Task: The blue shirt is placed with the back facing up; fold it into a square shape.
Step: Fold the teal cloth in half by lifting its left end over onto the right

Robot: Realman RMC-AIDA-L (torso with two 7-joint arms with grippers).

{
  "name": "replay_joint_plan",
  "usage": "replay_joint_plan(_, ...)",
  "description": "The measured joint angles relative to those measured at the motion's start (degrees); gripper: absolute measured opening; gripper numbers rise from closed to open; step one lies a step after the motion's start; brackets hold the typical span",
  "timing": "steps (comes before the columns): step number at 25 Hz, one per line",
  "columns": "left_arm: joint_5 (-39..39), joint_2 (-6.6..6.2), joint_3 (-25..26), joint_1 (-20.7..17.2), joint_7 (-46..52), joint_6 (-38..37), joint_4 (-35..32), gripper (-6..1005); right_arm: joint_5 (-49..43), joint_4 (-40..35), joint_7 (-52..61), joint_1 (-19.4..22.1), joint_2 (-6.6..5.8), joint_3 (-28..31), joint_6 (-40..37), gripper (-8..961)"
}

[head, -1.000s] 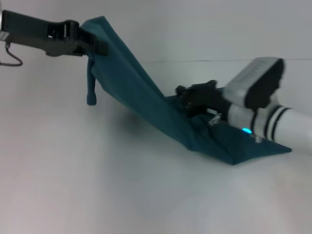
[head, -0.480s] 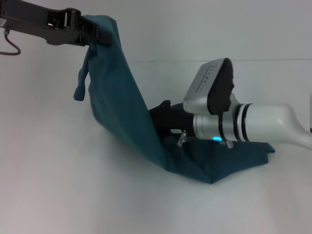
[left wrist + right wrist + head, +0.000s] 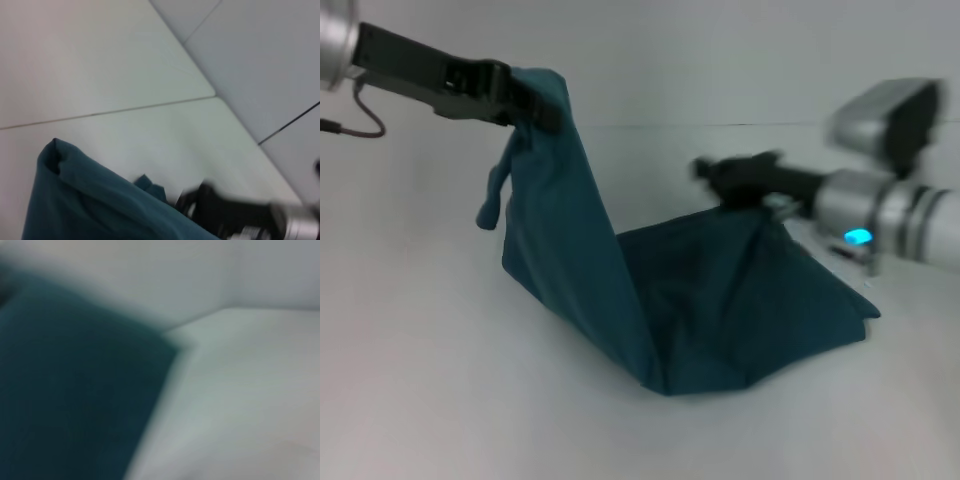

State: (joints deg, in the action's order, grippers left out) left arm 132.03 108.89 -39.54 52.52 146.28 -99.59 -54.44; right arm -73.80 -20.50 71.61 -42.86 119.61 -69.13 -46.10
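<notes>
Moved since half a second ago: right gripper (image 3: pixel 720 178) has risen off the cloth toward 2 o'clock of the head view, lifting a peak of fabric with it; left gripper (image 3: pixel 535 105) has dropped slightly and come a little inward.

Left gripper: high at 10 o'clock, closed on a bunched edge of the blue shirt (image 3: pixel 650 290), which hangs from it.

Right gripper: black, blurred, at the top of the raised peak on the shirt's right half, touching the fabric; whether it is clamped on the cloth cannot be told.

Blue shirt: dark teal, plain, held up at two points. One panel falls steeply from the left gripper to a fold at 6 o'clock; a second panel spreads tent-like from the right gripper down to the white surface (image 3: pixel 440 400). A narrow strip of fabric dangles below the left gripper. Lower edges rest on the surface.

Left wrist view: shows a folded shirt corner (image 3: pixel 75 195) close up, with the right arm's dark gripper (image 3: pixel 210 207) beyond it.

Right wrist view: shows only blurred teal cloth (image 3: pixel 70 390) against the pale surface (image 3: pixel 240 405).
</notes>
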Motion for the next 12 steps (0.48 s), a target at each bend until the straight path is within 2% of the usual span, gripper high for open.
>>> replay_joint_plan(1,0.0,0.01,-1.0,0.3,0.0,0.4,0.2,155,-0.4,-6.3,3.4,4.5,-0.21,0.1,1.2,-1)
replay_joint_plan(3,0.0,0.07,-3.3,1.5,0.2,1.4,1.0,158,-1.0,-13.8,7.1,9.7,-0.6,0.3,2.0,-1)
replay_joint_plan(5,0.1,0.09,-4.9,3.0,0.5,2.3,2.3,162,-2.1,-20.6,11.5,15.2,-1.56,1.2,2.1,-1)
replay_joint_plan(9,0.1,0.1,-8.4,6.6,1.4,4.2,5.3,169,-4.8,-26.3,17.1,20.8,-3.35,4.4,0.4,-1)
replay_joint_plan(12,0.2,0.29,-11.8,9.6,2.6,6.0,7.4,174,-8.6,-27.6,19.6,22.7,-3.9,10.0,-2.9,-2)
